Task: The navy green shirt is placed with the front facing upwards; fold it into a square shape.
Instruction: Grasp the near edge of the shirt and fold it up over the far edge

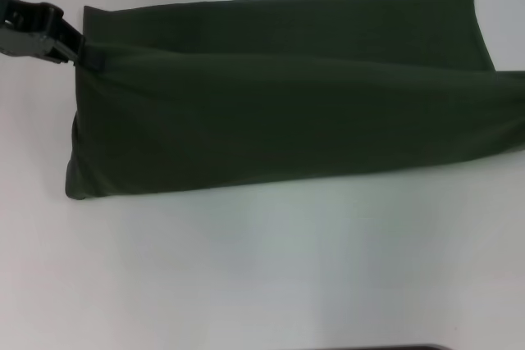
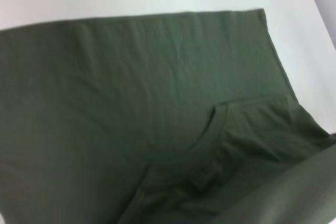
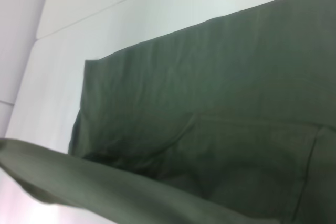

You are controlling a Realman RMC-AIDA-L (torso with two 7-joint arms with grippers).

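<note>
From the head view, your left gripper [image 1: 82,51] was clamped on the upper left edge of the navy green shirt [image 1: 287,104], lifted over the white table [image 1: 246,268]; the right gripper was out of frame. Both wrist views showed the cloth raised over the flat layer (collar visible below). You looked mid-fold; next, I'd judge, carry the edge across evenly.

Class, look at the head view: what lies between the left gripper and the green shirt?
Nothing: in the head view the left gripper meets the navy green shirt at its far left corner, seemingly pinching the cloth. No gap shows between them.
</note>
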